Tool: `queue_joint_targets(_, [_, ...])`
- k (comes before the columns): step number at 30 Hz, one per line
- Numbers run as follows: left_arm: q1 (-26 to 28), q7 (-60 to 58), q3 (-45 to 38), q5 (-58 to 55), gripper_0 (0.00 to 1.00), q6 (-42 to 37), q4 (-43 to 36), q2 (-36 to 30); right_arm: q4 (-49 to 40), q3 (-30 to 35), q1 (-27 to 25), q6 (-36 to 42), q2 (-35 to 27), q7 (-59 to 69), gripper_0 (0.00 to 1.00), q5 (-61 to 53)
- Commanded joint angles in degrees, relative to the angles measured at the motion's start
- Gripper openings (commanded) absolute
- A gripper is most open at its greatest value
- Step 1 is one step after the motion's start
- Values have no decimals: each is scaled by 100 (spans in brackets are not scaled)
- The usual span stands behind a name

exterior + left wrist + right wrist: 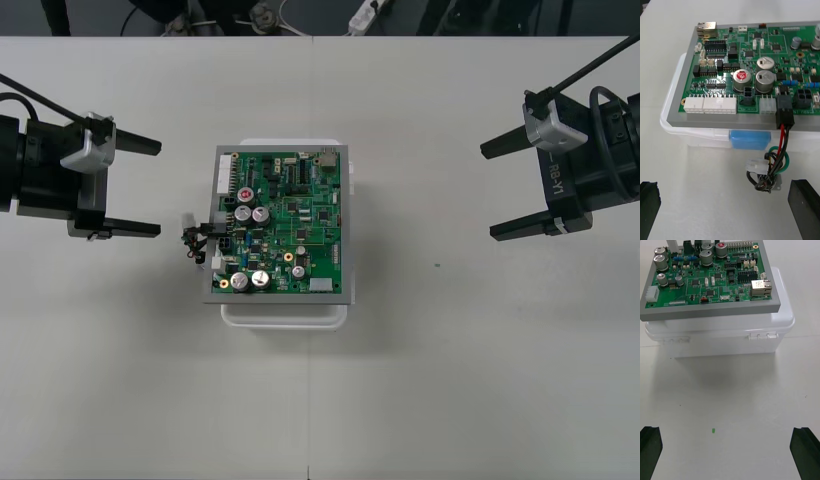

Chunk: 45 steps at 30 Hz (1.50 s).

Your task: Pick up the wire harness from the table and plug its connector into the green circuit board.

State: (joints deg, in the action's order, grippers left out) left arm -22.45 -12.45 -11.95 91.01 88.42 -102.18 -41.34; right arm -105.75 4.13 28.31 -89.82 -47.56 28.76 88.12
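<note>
The black plug (785,112) of the wire harness (774,165) is sitting in a socket on the edge of the green circuit board (285,225). Its wires are hanging down beside the white base (285,312), so the job is looking done. That may be why both arms are off to the sides. The left gripper (150,188) is hovering near the wires, fingers wide apart, holding nothing. The right gripper (490,192) is hovering well away on the other side, fingers spread too.
</note>
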Motion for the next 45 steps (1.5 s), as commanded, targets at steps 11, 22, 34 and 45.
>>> queue_joint_targets(11, [-242,-311,193,-250,100,158,-162,38,-271,273,-45,-18,-227,305,100,-14])
queue_joint_targets(22, [-418,-592,246,-400,100,158,-153,29,-262,422,-291,-18,-227,209,100,-32])
queue_joint_targets(34, [-760,-882,431,-479,100,158,76,3,-614,695,-660,-18,10,112,100,223])
queue_joint_targets(45, [-857,-935,536,-716,100,158,269,-23,-983,862,-941,-18,415,103,100,654])
